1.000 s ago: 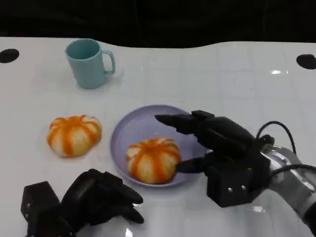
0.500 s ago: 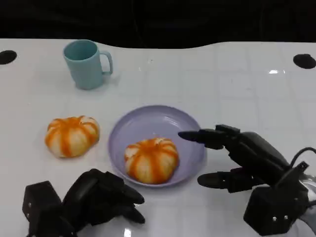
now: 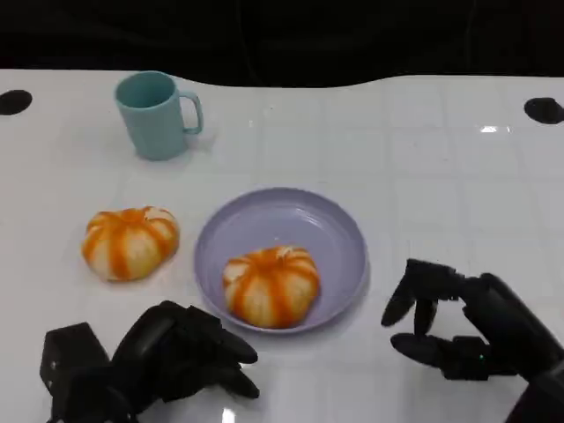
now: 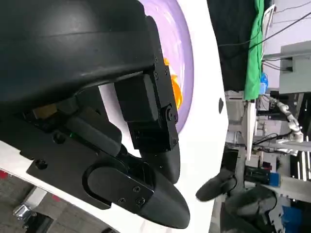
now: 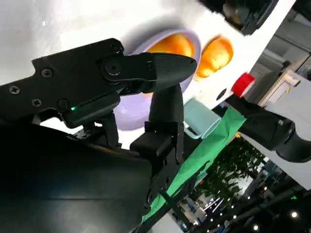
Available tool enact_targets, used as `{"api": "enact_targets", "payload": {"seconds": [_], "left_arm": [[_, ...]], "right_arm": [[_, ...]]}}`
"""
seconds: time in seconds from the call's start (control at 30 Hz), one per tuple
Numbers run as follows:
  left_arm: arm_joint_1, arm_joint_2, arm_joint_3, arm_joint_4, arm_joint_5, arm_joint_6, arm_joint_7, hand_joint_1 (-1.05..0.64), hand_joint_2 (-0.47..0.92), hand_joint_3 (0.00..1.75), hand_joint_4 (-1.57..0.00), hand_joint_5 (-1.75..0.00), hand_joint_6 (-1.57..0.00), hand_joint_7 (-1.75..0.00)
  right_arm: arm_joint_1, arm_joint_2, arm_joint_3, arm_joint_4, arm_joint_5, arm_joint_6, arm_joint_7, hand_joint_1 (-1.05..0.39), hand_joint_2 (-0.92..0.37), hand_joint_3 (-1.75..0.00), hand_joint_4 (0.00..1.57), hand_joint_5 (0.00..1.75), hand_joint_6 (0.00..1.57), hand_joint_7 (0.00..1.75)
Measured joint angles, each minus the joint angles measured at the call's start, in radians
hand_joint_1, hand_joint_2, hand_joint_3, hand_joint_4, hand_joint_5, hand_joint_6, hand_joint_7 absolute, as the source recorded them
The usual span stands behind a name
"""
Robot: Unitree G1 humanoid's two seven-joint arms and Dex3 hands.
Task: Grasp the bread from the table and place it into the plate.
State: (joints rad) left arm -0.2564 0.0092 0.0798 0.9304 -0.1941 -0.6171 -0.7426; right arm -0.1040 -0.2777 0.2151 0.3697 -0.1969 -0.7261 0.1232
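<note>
Fingers: right hand (image 3: 471,330) holds nothing, fingers (image 3: 421,300) spread apart above the table (image 3: 441,176); left hand (image 3: 167,352) has its fingers curled in on nothing.
Right hand place: near right, just right of the plate (image 3: 335,233), not touching it.
Left hand place: near left, in front of the plate.
Bread: one bun (image 3: 271,285) lies in the near part of the plate; a second bun (image 3: 130,241) sits on the table left of the plate.
Mug: teal mug (image 3: 156,114) stands upright, far left.

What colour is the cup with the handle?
The cup is light teal blue, seen best in the head view.
</note>
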Motion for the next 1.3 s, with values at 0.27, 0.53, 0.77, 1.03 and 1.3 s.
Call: {"api": "enact_targets", "payload": {"seconds": [0.27,0.53,0.77,1.03,1.3], "left_arm": [[-0.001,-0.001,0.002,0.0,-0.004,0.006,0.0,-1.05,0.82,0.0,-1.54,-0.24,-1.53,-0.01],[-0.002,0.0,0.002,0.002,-0.004,0.003,0.0,-1.05,0.83,0.0,-1.53,-0.23,-1.52,0.0],[-0.003,0.001,0.003,0.002,-0.005,0.002,0.0,-1.05,0.82,0.0,-1.54,-0.23,-1.52,0.0],[-0.003,0.002,0.005,0.002,-0.006,0.002,0.0,-1.05,0.82,0.0,-1.55,-0.23,-1.53,-0.01],[-0.003,0.007,0.006,0.008,-0.005,0.002,0.0,-1.05,0.83,0.0,-1.54,-0.23,-1.52,0.0]], "right_arm": [[0.073,0.006,-0.023,-0.069,0.054,-0.015,0.034,-0.46,-0.92,-0.39,0.76,1.75,0.57,1.75],[0.095,0.018,-0.036,-0.074,0.061,-0.018,0.047,-0.46,-0.92,-0.39,0.79,1.75,0.58,1.75],[0.097,0.045,-0.05,-0.061,0.06,-0.043,0.038,-0.47,-0.92,-0.36,0.88,1.75,0.68,1.75],[0.099,0.079,-0.067,0.001,0.03,-0.119,-0.002,-0.49,-0.92,-0.35,0.95,1.75,0.73,1.75],[0.094,0.087,-0.071,0.037,0.013,-0.135,-0.019,-0.48,-0.92,-0.34,0.95,1.75,0.73,1.75]]}}
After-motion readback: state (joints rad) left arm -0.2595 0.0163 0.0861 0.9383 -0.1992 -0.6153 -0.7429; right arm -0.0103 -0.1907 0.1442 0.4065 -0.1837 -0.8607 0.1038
